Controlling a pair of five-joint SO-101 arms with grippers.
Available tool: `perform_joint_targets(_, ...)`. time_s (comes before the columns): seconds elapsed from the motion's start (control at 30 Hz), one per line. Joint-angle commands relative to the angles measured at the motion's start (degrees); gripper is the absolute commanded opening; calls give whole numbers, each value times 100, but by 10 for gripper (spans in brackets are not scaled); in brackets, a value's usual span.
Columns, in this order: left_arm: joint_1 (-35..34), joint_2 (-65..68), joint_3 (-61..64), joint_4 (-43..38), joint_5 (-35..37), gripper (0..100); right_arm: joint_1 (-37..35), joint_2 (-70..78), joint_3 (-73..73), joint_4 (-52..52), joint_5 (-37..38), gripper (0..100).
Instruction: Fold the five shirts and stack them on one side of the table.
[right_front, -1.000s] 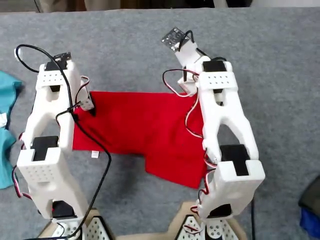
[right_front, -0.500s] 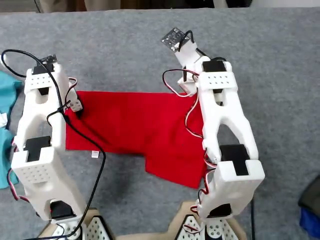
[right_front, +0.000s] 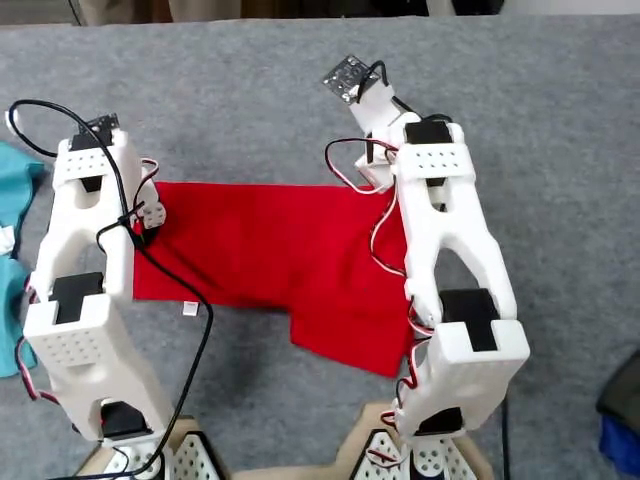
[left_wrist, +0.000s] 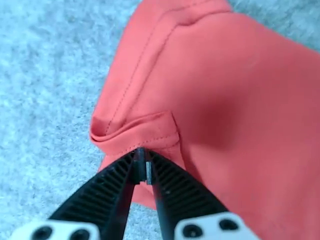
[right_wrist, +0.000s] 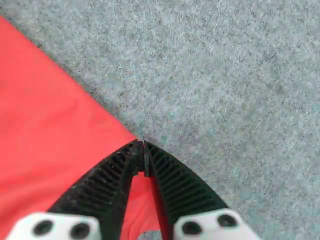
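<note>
The red shirt (right_front: 270, 250) lies mid-frame, its right edge hidden under the right arm (right_front: 445, 235); a teal shirt (right_front: 12, 190) is cut off at far left. The left gripper (left_wrist: 141, 167) pinches the shirt's left hem, the right gripper (right_wrist: 144, 159) clamps its upper right corner

Over the last second the left gripper (right_front: 150, 217), now closed on an edge of the red shirt (right_front: 270, 255), has travelled open toward the teal shirt (right_front: 15, 180), nearly all of it in the first half second. The cloth stayed in place, and more of the red shirt's end on that side is now uncovered. Since then the left arm has shifted back very slightly, away from the teal shirt. The black cable (right_front: 208, 335) draped over that arm has swung toward the teal shirt as well.
</note>
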Motion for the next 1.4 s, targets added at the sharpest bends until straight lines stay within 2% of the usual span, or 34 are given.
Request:
perform_joint_targets(0.0, 97, -84, -62, -26, 18, 21, -84, 4, -303, -88, -53, 9)
perform_joint_targets(0.33, 431, -40, -246, -9, 158, 23, -92, 22, -295, -88, -53, 9)
perform_joint_targets(0.6, 378, -40, -220, -35, 167, 180, -84, 22, -295, -88, -53, 9)
perform_joint_targets(0.73, 369, -40, -246, -44, 167, 165, -66, 22, -295, -88, -53, 9)
perform_joint_targets(1.03, -158, -31, -185, -44, 132, 115, -66, 13, -295, -88, -53, 9)
perform_joint_targets(1.37, -44, -22, 88, -325, 158, 104, -66, 13, -295, -88, -53, 9)
